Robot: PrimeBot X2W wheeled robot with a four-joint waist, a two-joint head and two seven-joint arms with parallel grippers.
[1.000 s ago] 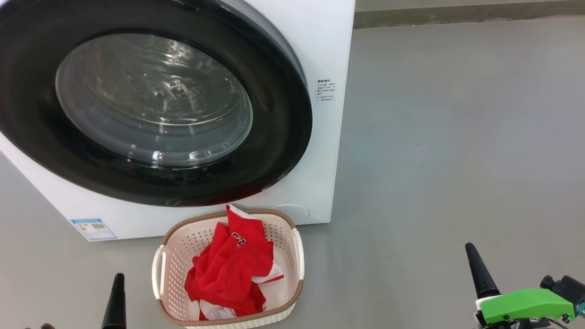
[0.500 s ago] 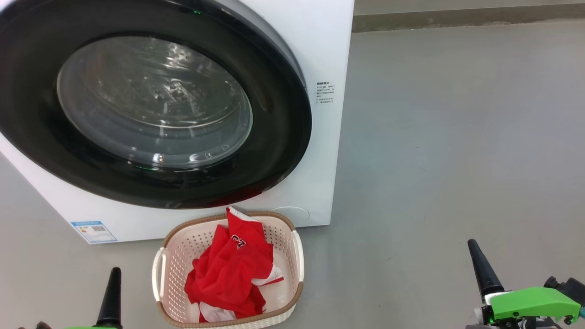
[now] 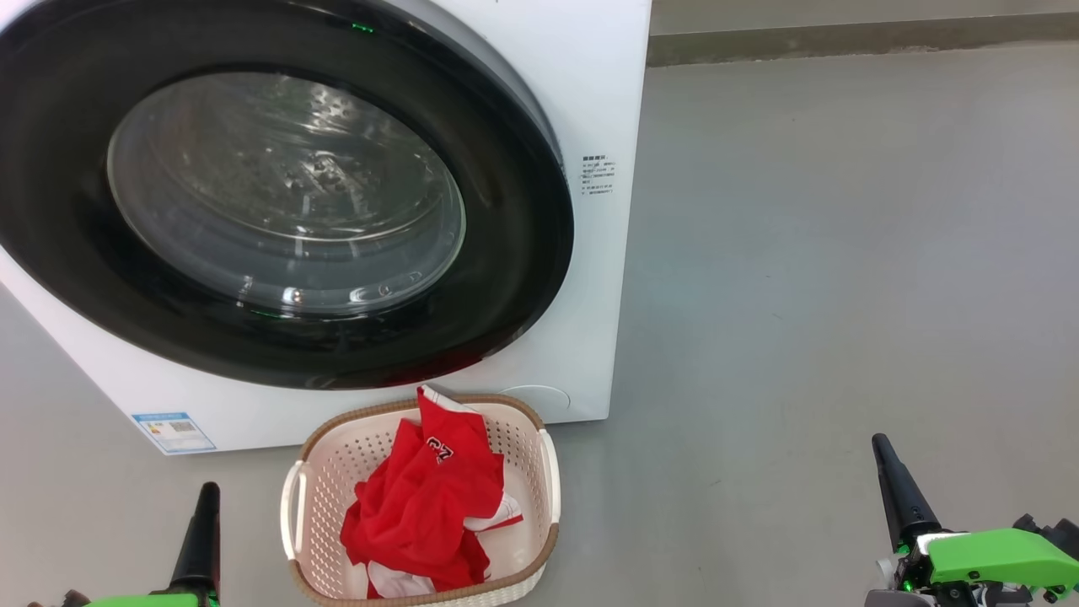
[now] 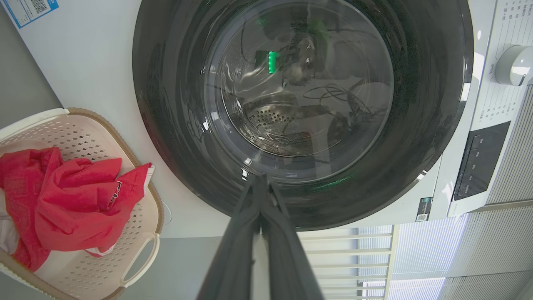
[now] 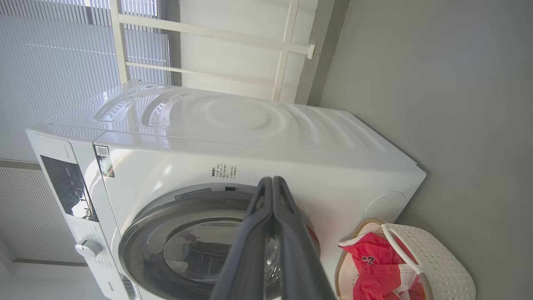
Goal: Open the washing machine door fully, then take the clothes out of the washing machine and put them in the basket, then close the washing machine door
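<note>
Red clothes in basket, lower centre; door shut; left end effector, right end effector pinched together, empty; best retreat clear.

- The washing machine door and basket are viewed from above, close in, by the head camera.
- The door is faced head-on from the left wrist, turned sideways.
- The washing machine is taken obliquely from the right wrist; door and basket are shared.

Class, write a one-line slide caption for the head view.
Red garments heaped in a cream perforated plastic basket before a white washing machine, its black-rimmed glass door shut.
</note>
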